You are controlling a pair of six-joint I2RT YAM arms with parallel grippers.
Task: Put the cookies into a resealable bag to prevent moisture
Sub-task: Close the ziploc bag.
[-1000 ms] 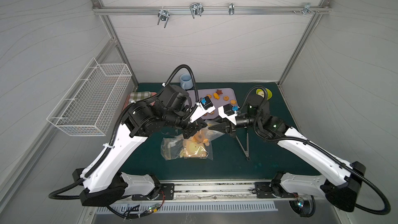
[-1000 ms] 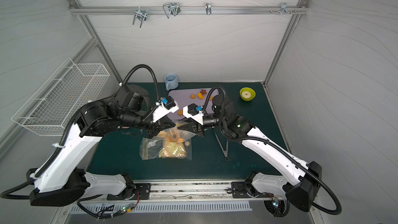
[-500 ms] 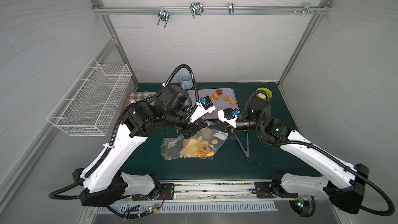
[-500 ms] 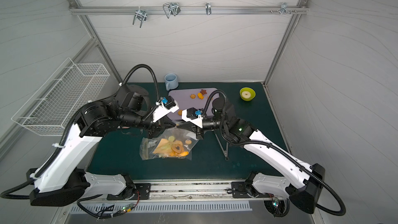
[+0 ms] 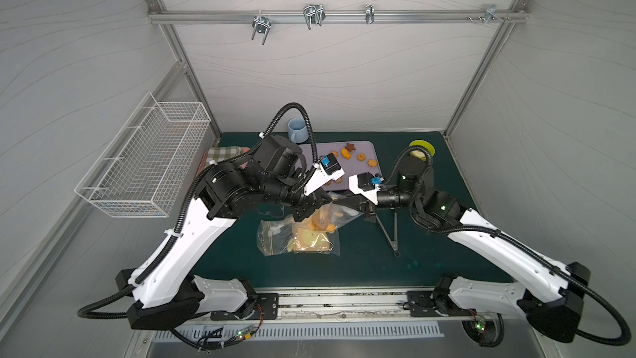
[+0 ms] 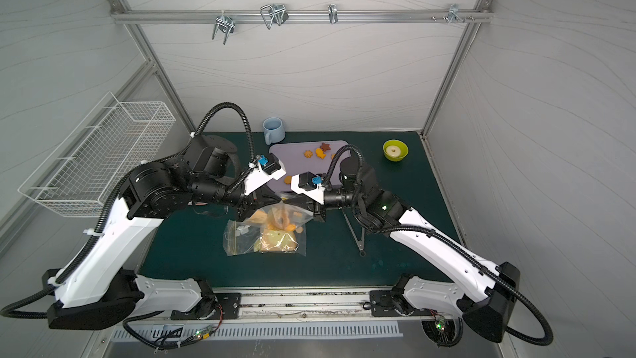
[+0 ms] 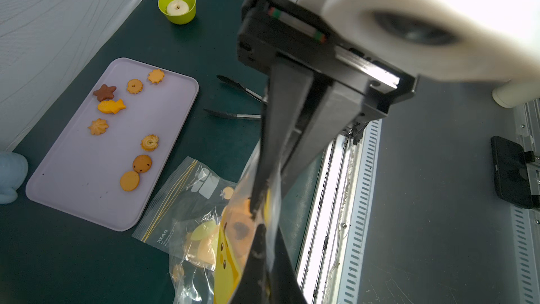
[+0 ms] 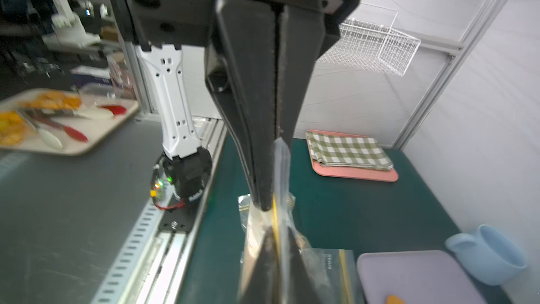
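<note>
A clear resealable bag [image 5: 330, 216] [image 6: 285, 215] stands raised at the table's centre, with orange cookies [image 5: 321, 223] inside it. My left gripper [image 5: 311, 206] [image 7: 261, 247] is shut on the bag's top edge. My right gripper [image 5: 346, 206] [image 8: 273, 247] is shut on the same edge from the opposite side, tip to tip with the left. The bag's plastic [image 8: 282, 168] runs between the fingers. Several more cookies [image 7: 134, 86] [image 6: 320, 153], one a dark brown star [image 7: 104, 92], lie on a lilac tray [image 7: 73, 171] [image 5: 371, 148] behind.
A second clear bag [image 7: 187, 182] with yellow zip stripes lies flat under the raised one. Black tongs [image 5: 389, 232] lie to the right. A green cup [image 6: 395, 149], a blue mug [image 6: 273, 129] and a pink tray with a checked cloth [image 8: 350, 156] stand at the back; a wire basket [image 5: 148, 156] hangs left.
My right gripper has closed on the bag's edge. The bag, spread wider half a second ago, now stands bunched between the two grippers. The left arm has stayed put.
</note>
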